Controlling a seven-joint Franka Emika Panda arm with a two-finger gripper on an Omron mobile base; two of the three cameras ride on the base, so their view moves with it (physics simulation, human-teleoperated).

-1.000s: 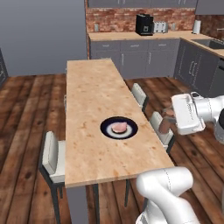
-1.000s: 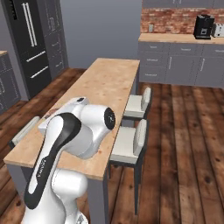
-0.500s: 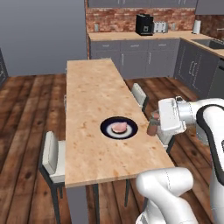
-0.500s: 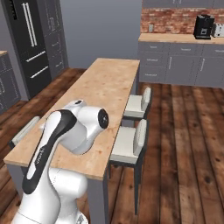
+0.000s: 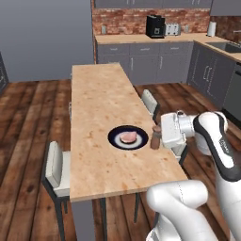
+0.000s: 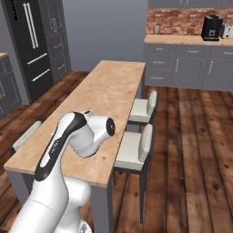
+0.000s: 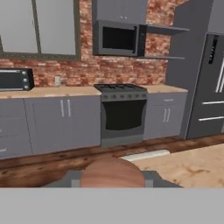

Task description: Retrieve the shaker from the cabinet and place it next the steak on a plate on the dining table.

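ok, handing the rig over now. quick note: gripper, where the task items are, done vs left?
Gripper: shut on the shaker, reaching in from the table's right edge.
Shaker: upright at the right edge of the dining table, just right of the plate; whether it touches the tabletop cannot be told.
Steak: on the plate, mid-table.
Done: shaker fetched and brought beside the plate.
Left: set it down if needed, release, retract the arm.

Evenly bright, flat rendered light; soft shadow under the table (image 5: 99,108); no glare; slightly soft, low-resolution detail beyond the table.
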